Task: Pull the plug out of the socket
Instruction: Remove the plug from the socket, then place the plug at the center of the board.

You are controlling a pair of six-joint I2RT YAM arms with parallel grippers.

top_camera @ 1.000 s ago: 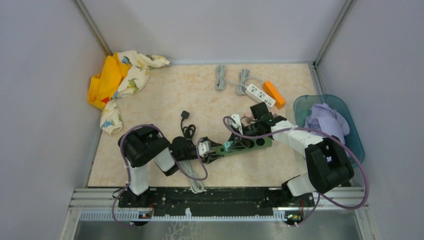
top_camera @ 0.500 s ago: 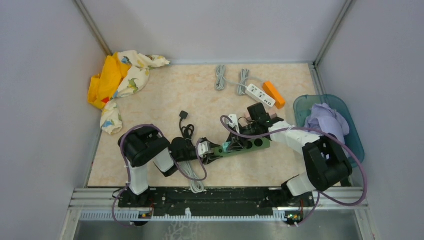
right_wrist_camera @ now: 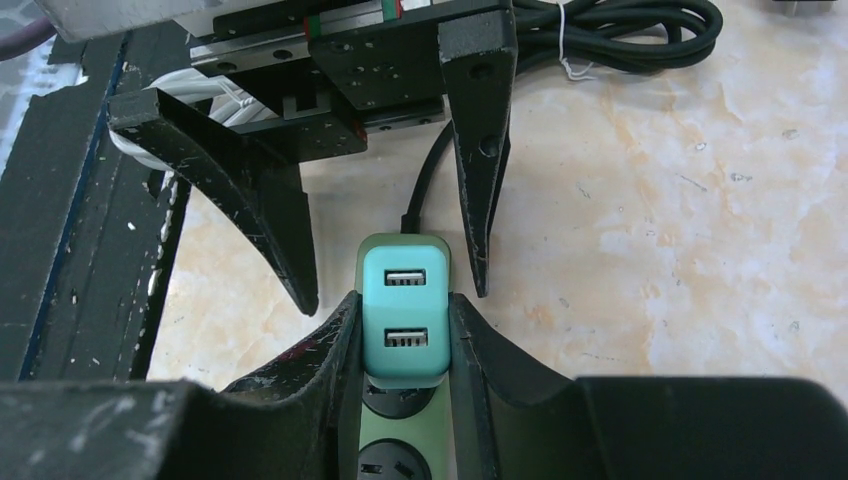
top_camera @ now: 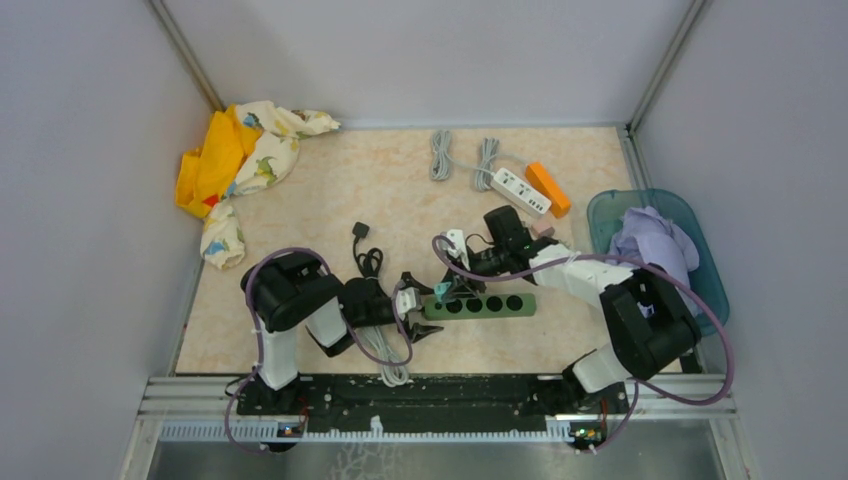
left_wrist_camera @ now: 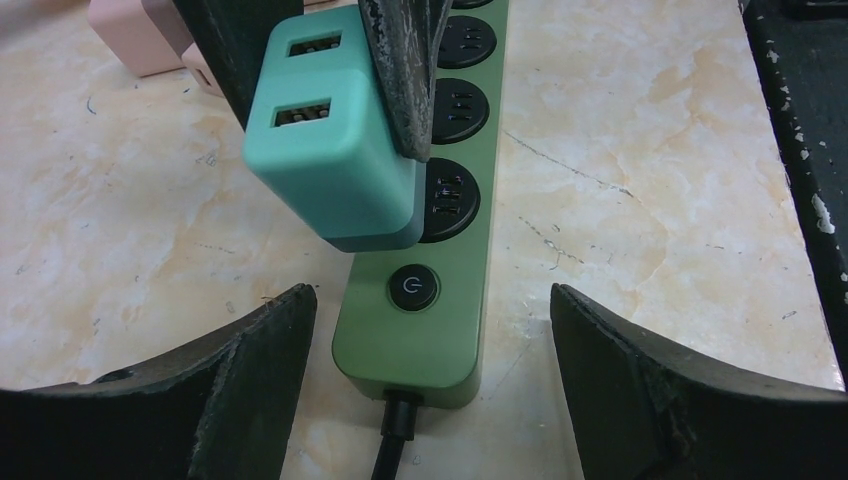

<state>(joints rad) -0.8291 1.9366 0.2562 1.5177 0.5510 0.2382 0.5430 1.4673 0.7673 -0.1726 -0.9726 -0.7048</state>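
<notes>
Teal plug (left_wrist_camera: 335, 160) sat clamped in the right gripper (right_wrist_camera: 403, 308).
Astride the green power strip (left_wrist_camera: 420, 335) at its switch end, the left gripper (left_wrist_camera: 430, 305) gaped wide, fingers clear of it.

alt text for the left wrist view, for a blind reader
The right hand grips a teal USB charger at the end socket of a green power strip lying on a marbled table. The left hand, open, flanks the strip's near end, by its power button and black cord, without touching it.
</notes>
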